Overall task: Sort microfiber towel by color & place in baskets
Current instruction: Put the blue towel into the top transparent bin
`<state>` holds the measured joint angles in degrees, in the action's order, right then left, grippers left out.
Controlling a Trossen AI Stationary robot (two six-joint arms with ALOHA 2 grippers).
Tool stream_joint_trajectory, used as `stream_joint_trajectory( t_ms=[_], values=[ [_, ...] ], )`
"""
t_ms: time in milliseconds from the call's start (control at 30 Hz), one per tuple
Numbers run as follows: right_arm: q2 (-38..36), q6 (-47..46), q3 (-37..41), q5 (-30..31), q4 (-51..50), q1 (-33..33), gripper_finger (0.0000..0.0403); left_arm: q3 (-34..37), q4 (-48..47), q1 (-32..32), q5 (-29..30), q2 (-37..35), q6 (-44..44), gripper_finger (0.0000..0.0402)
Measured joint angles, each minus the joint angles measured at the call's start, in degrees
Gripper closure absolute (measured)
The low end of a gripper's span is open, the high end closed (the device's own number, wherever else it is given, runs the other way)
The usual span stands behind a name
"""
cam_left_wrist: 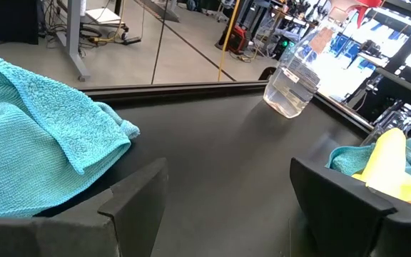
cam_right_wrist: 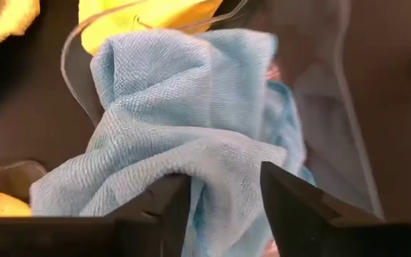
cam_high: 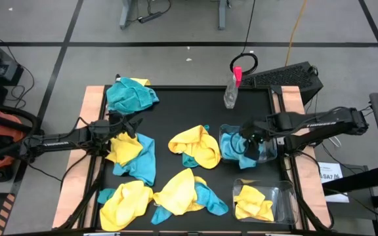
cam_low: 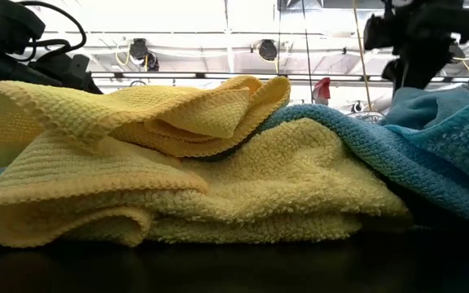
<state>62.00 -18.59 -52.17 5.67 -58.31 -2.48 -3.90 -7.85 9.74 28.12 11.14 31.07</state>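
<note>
Step | right gripper point(cam_high: 245, 143) clamped on blue towel point(cam_right_wrist: 191, 121) over clear basket point(cam_high: 268, 152) | advice: lower fully inside rim before letting go; left gripper point(cam_left_wrist: 227, 193) spread, far across worktop from basket

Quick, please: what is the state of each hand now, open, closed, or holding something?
Left hand: open, empty, above the black table.
Right hand: closed on a blue microfiber towel at the clear plastic rectangular basket.

I see bare table point(cam_high: 189, 108) between the far blue towel point(cam_high: 131, 96) and spray bottle point(cam_high: 231, 92); towel heaps point(cam_high: 176, 190) crowd the near half.
</note>
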Motion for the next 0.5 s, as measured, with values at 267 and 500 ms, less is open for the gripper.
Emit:
stream_joint_trajectory(
  t_ms=[267, 500],
  values=[
    [0.0, -1.05, -6.12, 0.1, -7.66, -0.61, 0.023, 0.0, 0.02, 0.0, 0.0, -0.02, 0.0, 0.0103],
    [0.0, -2.64, -6.23, -6.68, -5.1, -2.95, 0.0229, 0.0, 0.0, 0.0, 0.02, 0.0, -0.02, 0.0103]
  ],
)
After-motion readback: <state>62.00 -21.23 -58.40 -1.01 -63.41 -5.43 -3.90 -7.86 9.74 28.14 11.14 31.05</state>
